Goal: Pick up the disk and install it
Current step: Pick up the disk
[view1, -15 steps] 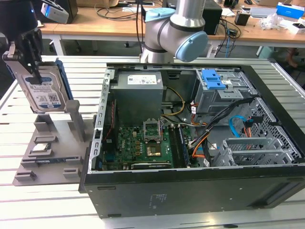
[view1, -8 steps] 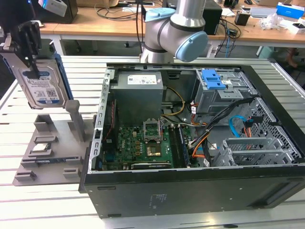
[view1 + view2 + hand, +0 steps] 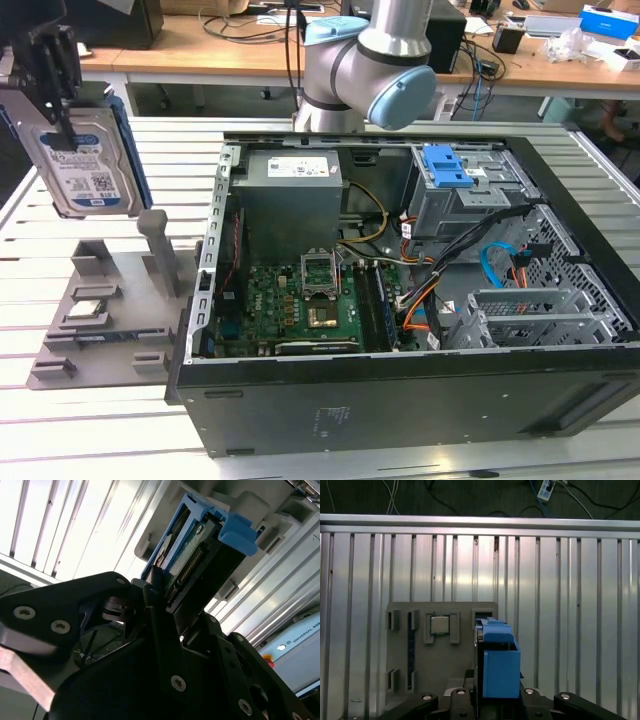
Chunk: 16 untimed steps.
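Exterior view: 1 disk (image 3: 88, 170) hangs upright in the clenched gripper (image 3: 55, 75), above 1 gray fixture (image 3: 100, 320) on the surface (image 3: 100, 430), beside 1 open PC case (image 3: 400, 380).
Second wrist view: gripper (image 3: 160, 592) pinches disk (image 3: 192, 555) edge.
First wrist view: disk (image 3: 499, 667) over fixture (image 3: 445, 660) w/ 1 chip (image 3: 440, 625).

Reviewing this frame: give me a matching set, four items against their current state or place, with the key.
1 disk
2 tool
3 grey fixture
4 computer case

A open, motherboard showing
B held upright in the air
C clamped on the disk's upper end
D lying flat below the lifted disk

Pairs: 1-B, 2-C, 3-D, 4-A
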Tool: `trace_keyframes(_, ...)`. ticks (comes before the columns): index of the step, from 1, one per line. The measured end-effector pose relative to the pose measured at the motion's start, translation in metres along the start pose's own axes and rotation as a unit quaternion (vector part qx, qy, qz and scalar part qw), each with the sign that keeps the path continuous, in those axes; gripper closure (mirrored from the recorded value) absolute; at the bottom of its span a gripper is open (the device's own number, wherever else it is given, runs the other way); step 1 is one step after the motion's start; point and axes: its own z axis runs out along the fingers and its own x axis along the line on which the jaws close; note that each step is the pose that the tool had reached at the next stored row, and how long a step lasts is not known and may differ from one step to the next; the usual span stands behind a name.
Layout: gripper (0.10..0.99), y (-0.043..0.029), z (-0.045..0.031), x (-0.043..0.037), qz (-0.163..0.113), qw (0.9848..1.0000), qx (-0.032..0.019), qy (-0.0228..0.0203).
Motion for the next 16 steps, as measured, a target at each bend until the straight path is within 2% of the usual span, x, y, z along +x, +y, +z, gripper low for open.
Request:
trace_keyframes(6, 0.729, 0.0002, -0.0136, 0.0, 0.0, 1.0, -0.0003, 0.0)
trace_keyframes(12, 0.729, 0.0006, -0.0346, -0.0001, 0.0, 1.0, -0.0009, 0.0)
trace_keyframes(16, 0.729, 0.0008, -0.0431, -0.0002, 0.0, 1.0, -0.0011, 0.0)
